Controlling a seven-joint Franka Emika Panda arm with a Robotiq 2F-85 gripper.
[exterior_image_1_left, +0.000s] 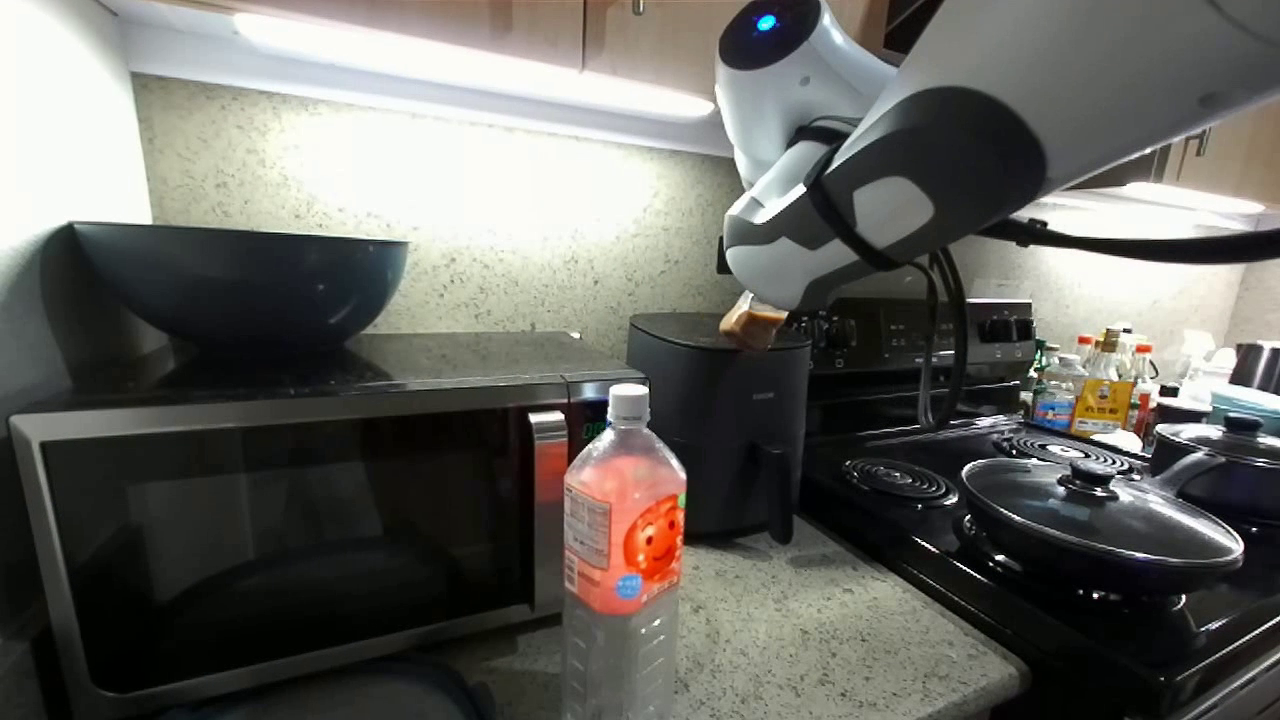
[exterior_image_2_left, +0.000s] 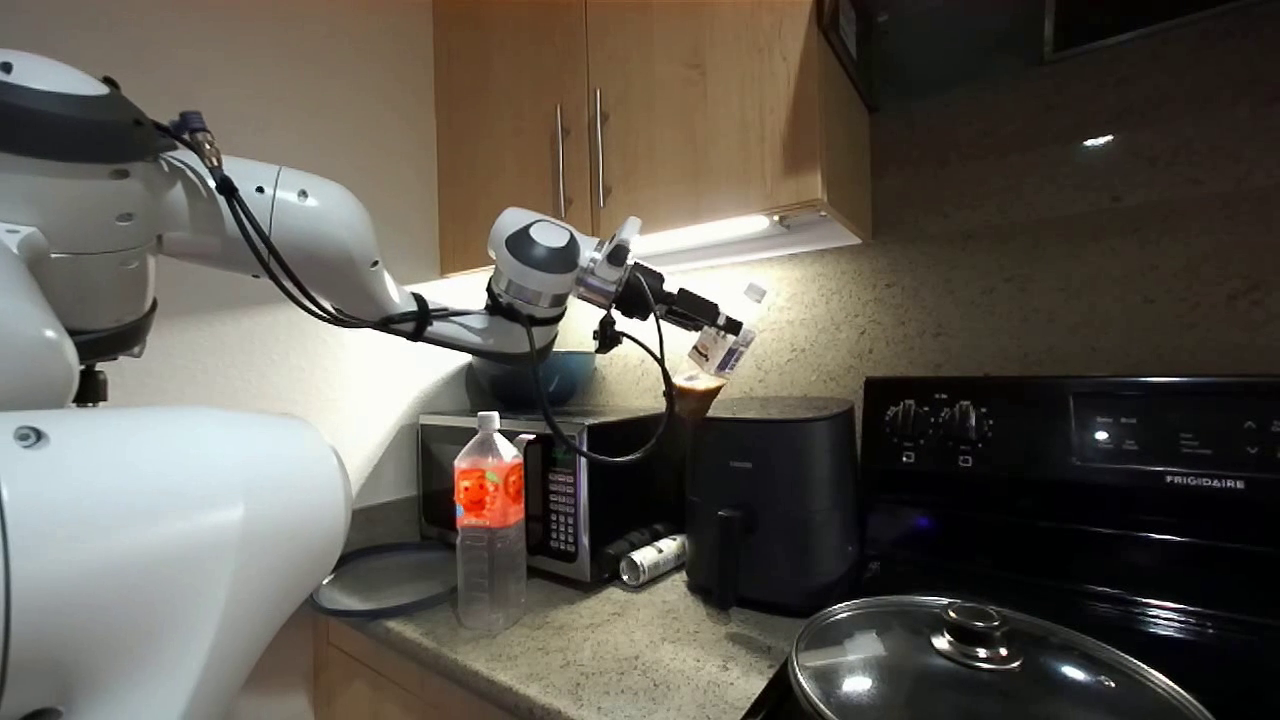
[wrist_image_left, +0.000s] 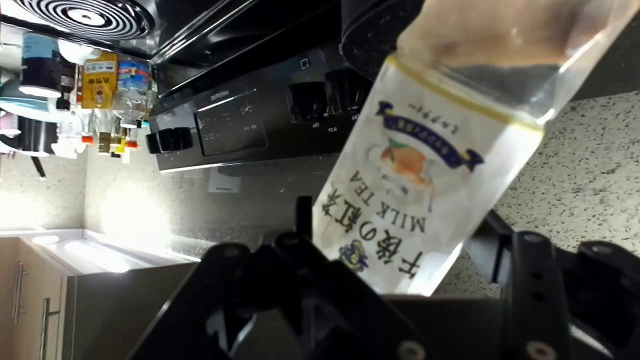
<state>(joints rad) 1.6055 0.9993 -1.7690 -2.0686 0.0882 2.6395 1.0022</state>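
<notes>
The black stove (exterior_image_1_left: 890, 545) fills the right of both exterior views, and the speckled counter (exterior_image_1_left: 790, 620) takes the bottom centre. The white arm (exterior_image_2_left: 330, 230) reaches from the left edge to the centre in an exterior view. A microwave (exterior_image_1_left: 300, 560) stands left of a dark air fryer (exterior_image_1_left: 710, 430); on the microwave sits a blue bowl (exterior_image_1_left: 240, 285). At lower right, a lidded pan (exterior_image_1_left: 1100, 515) rests on the stove. An orange-labelled bottle (exterior_image_2_left: 490, 500) stands upright on the counter, before the microwave. The gripper (wrist_image_left: 397, 232) is grasping a milk-tea bottle (wrist_image_left: 430, 165), its fingers on either side of the label in the wrist view. In an exterior view that bottle is tilted, right of centre, near the air fryer's top left corner: its cap pokes up just past the fingertips, its brown-filled base slants down to the left.
</notes>
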